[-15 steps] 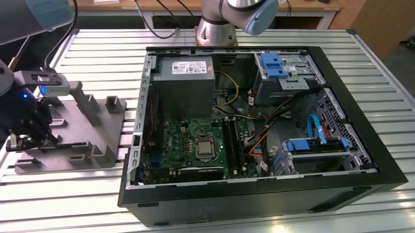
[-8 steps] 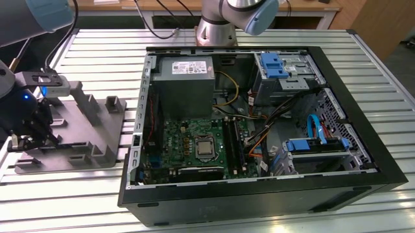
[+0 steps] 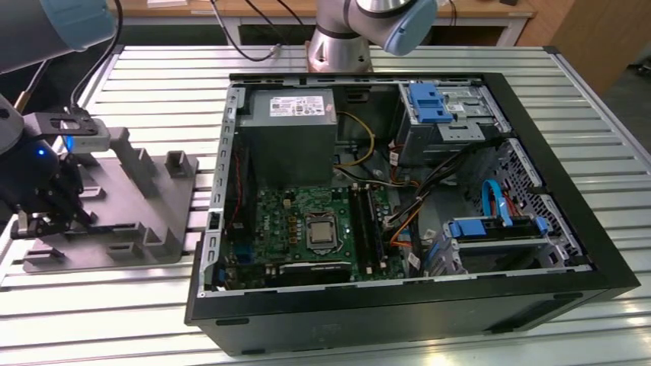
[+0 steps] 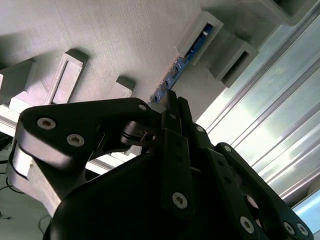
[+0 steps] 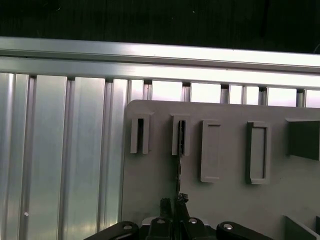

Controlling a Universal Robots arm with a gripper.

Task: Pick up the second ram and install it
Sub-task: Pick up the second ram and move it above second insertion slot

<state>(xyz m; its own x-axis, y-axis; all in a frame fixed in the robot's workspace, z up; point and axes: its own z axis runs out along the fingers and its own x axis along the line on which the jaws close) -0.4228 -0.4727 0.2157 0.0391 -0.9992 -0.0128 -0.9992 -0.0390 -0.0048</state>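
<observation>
The gripper [image 4: 169,102] is about to pinch the second ram [image 4: 191,51], which is standing on edge in a slot of the grey fixture tray [image 3: 163,229] on the worktop [image 3: 152,84]. It is likely handling light, stiff and fragile (thin board), so gripping its flat faces is looking safest.

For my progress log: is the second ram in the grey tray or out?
In: the second ram stands on edge in a slot of the grey tray, with the claw not yet closed on its end.
</observation>
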